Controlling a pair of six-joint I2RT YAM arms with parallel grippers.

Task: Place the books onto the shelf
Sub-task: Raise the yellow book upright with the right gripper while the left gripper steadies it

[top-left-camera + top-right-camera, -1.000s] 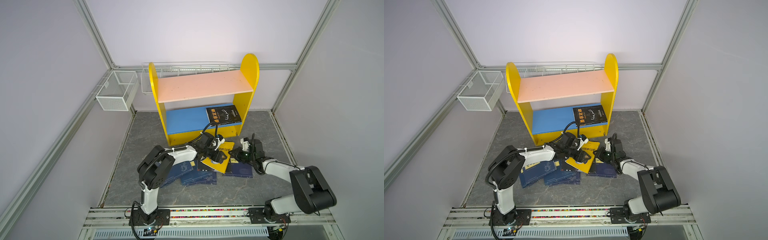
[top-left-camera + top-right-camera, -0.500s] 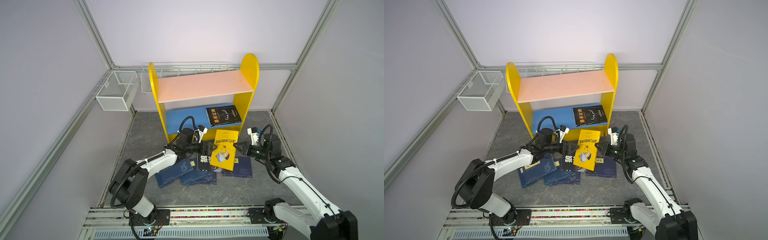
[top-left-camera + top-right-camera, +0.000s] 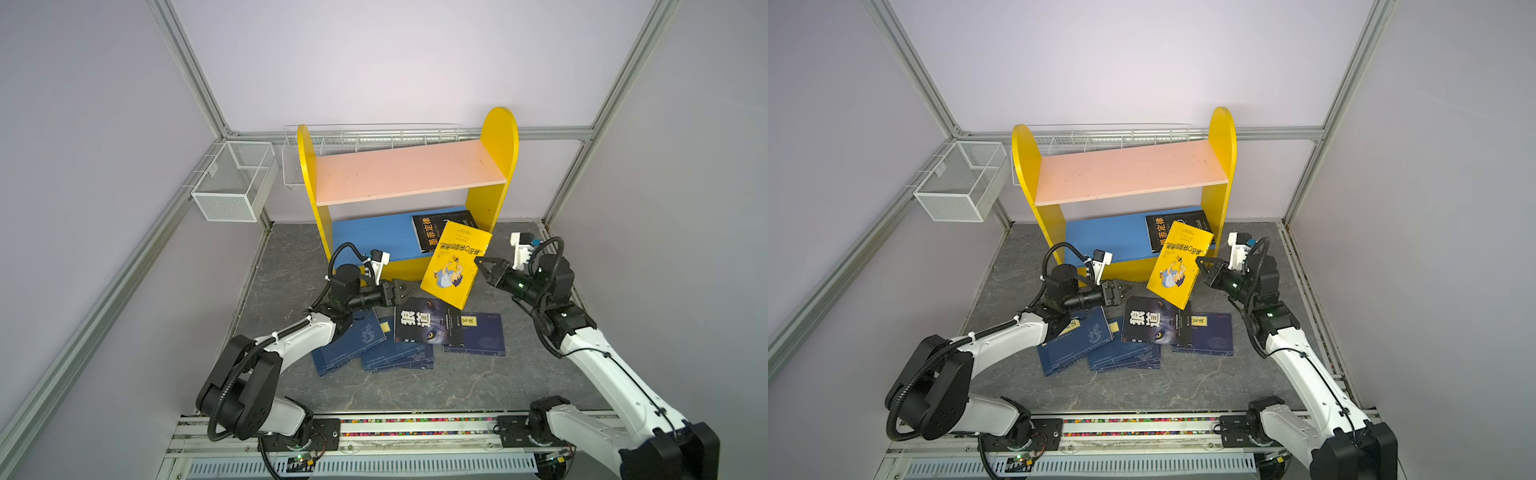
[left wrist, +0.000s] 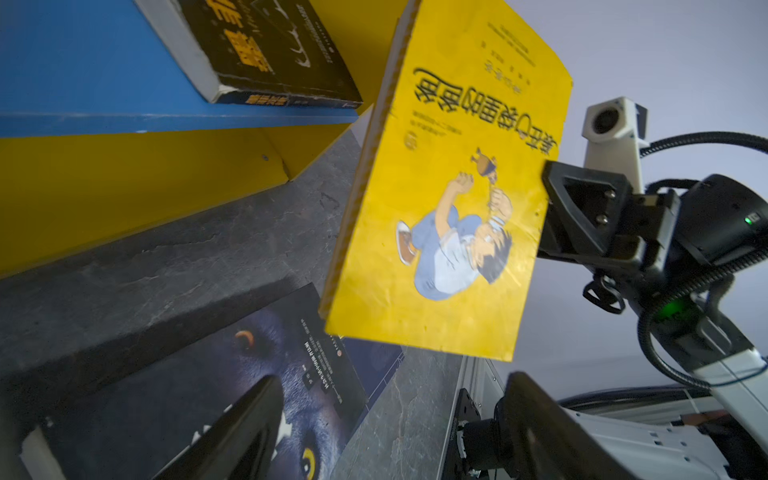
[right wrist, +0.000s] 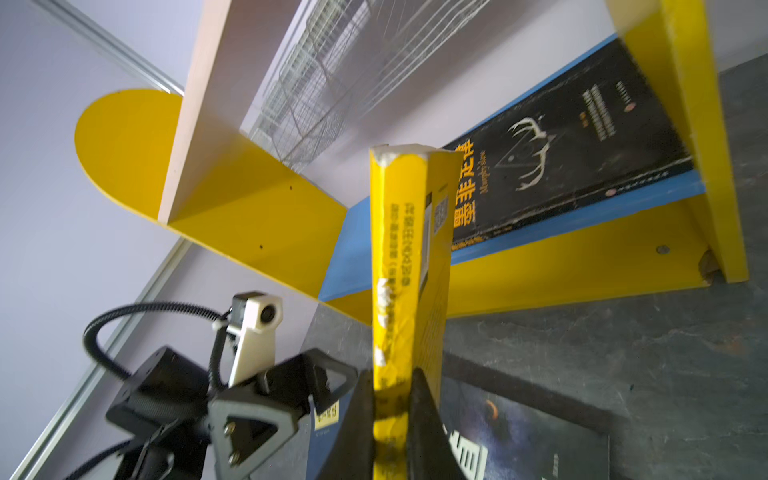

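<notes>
- The right gripper [image 5: 390, 415] is clamped on the spine edge of the yellow-covered cartoon paperback [image 3: 453, 266] and holds it tilted in the air, before the blue lower board [image 3: 370, 235].
- The left gripper [image 3: 405, 289] gapes wide and empty over the black wolf-faced book [image 3: 424, 322].
- A black deer-antler book [image 3: 440, 226] lies flat on the yellow-sided two-tier shelf [image 3: 407, 170].
- The thin navy-blue paperbacks [image 3: 353, 345] lie on the grey stone-patterned floor [image 3: 415, 386].

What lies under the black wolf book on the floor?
Navy books poke out from beneath the wolf book at its left and right edges. Anything else under its middle is covered.
</notes>
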